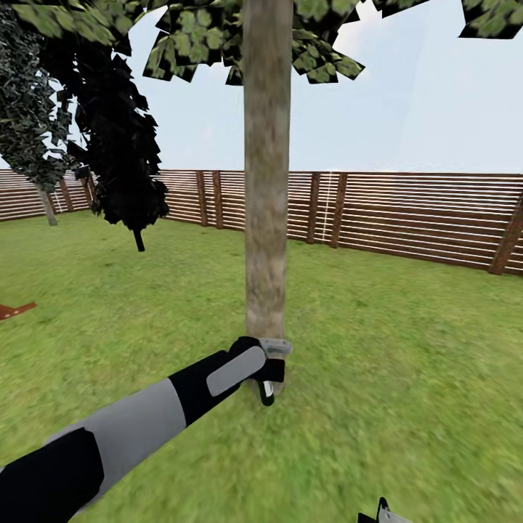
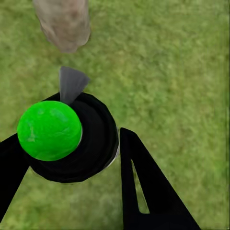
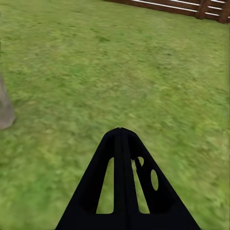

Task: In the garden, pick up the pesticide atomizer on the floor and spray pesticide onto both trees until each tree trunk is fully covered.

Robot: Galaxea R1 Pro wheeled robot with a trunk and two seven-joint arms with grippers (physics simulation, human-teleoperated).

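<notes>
Atomizer [image 2: 67, 139], green-topped, clamped between left gripper [image 2: 72, 158] fingers, nozzle toward trunk [image 1: 266, 181] base just beside it. Right gripper [image 3: 122, 139] fingers pressed together over grass [image 3: 158, 72].

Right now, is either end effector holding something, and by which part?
The left end effector holds the pesticide atomizer by its black body, below the green top, near the tree trunk. The right end effector is closed and empty.

Grass [image 1: 407, 378] covers the ground out to the fence [image 1: 421, 214]. The trunk [image 1: 266, 181] stands on it just beyond the left fingers [image 2: 143, 191]; something reddish, perhaps a board [image 1: 14, 310], lies far off.
</notes>
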